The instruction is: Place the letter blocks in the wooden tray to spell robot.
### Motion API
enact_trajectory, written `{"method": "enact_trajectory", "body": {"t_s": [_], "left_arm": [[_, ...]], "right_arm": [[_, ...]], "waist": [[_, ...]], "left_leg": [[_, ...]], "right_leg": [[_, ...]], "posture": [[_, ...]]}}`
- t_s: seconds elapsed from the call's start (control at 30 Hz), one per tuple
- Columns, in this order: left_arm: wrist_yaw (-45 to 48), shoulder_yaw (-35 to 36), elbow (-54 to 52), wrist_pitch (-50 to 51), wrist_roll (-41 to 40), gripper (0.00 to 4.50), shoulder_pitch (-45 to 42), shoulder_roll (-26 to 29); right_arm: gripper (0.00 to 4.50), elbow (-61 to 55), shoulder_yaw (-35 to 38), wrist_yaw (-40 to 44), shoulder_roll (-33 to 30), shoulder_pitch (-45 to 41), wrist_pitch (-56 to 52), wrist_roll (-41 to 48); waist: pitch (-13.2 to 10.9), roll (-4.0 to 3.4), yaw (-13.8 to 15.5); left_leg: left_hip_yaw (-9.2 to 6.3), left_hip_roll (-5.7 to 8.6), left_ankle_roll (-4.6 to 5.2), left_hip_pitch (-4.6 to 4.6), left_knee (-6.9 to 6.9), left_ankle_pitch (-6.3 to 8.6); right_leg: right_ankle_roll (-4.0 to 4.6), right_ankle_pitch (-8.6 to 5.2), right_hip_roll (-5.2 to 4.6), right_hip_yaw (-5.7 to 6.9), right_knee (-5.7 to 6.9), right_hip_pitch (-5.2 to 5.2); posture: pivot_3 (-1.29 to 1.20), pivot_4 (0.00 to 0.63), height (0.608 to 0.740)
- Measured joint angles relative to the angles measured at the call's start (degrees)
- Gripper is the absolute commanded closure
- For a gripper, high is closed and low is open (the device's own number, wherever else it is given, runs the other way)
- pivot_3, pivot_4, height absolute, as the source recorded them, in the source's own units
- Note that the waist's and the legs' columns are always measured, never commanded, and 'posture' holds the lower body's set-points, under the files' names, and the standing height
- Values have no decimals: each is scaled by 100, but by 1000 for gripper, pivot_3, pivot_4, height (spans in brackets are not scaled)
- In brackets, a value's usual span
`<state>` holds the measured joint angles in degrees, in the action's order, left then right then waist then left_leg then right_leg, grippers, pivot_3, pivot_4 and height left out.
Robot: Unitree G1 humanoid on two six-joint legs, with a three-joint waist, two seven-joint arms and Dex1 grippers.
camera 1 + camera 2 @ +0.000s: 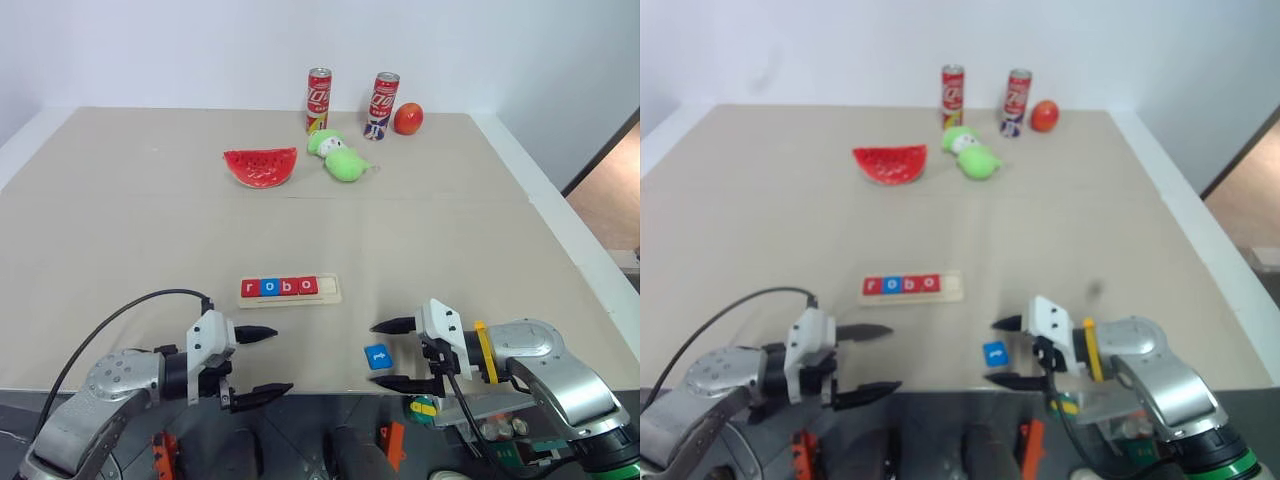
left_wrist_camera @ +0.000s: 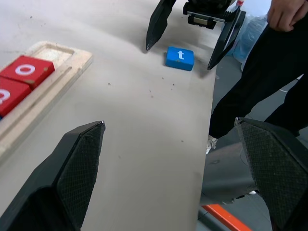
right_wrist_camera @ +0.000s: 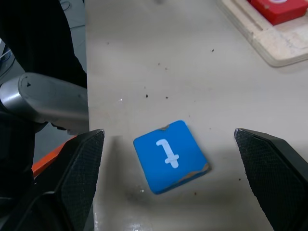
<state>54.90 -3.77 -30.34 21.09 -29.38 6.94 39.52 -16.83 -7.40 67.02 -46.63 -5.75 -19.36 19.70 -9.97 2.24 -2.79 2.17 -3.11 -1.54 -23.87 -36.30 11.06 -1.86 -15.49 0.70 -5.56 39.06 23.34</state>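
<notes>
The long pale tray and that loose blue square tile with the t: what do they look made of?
The long pale tray looks like unvarnished light wood: matte, faint grain, rounded edges. The loose blue square tile seems to be painted wood or similar: smooth blue coat, chipped at the corners to a pale core. I can't be sure.

Wooden tray (image 3: 269, 41) cut off

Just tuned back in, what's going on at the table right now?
The wooden tray already holds four letter blocks reading r, o, b, o, with its last slot bare. The blue t block lies flat on the table near the front edge, between the open fingers of the right pincer, not yet gripped. The left pincer hangs open and empty in front of the tray.
</notes>
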Motion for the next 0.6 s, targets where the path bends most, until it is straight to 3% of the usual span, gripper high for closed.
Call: {"method": "enact_trajectory", "body": {"t_s": [0.07,0.1,0.37,0.6], "left_arm": [[-53,19,-41,0,1,0,32,0],[-66,28,-60,0,1,0,49,0],[-80,46,-107,3,-1,0,104,1],[-56,51,-101,1,0,0,-25,0]], "right_arm": [[32,29,-29,0,0,2,10,-74],[556,29,-42,-27,2,1,28,-99],[3257,26,-40,-393,126,111,117,-211],[3325,33,-1,-471,197,123,157,-187]], "waist": [[0,0,0],[0,0,0],[2,2,2],[3,4,-1]], "left_leg": [[2,0,0,1,-2,0],[4,0,0,3,-2,0],[-1,-1,0,2,-2,0],[4,-1,0,4,-5,0]], "right_leg": [[1,1,-1,-2,0,-1],[1,2,-1,-4,0,-1],[3,0,0,2,0,-2],[4,5,0,-2,0,-3]], "posture": [[0,150,740],[0,150,740],[0,150,740],[0,150,740]]}}
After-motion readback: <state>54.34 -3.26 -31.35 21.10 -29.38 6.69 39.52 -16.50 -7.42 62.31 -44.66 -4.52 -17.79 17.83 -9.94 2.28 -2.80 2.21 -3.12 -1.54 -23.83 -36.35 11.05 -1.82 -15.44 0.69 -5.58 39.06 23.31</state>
